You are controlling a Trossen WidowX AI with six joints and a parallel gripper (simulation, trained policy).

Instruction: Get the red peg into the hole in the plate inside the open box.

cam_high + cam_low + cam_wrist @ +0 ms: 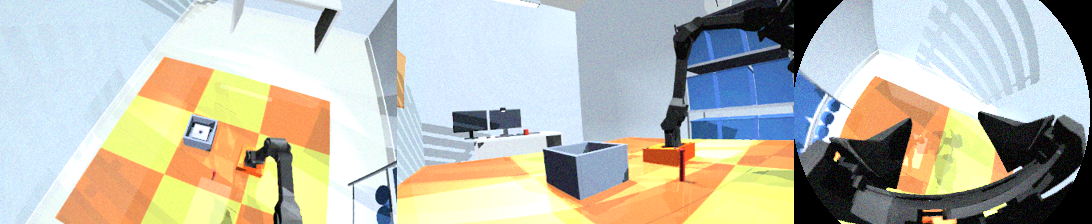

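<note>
The red peg [214,174] [682,166] stands upright on the checkered surface, apart from the box. The open grey box [196,145] [605,172] stands beyond it in the top view. Its pale bottom plate [194,133] shows a dark hole with nothing in it. My gripper [945,117] is open, with nothing between the fingers. It is high up, well away from the peg and the box, at the upper right edge of the exterior view, partly cut off. It is out of frame in the top view. The wrist view shows neither peg nor box.
The arm's orange base block [250,173] [661,157] stands near the peg and the box. A white desk [517,145] with two monitors is in the background. Shelves with blue bins [729,92] stand behind the arm.
</note>
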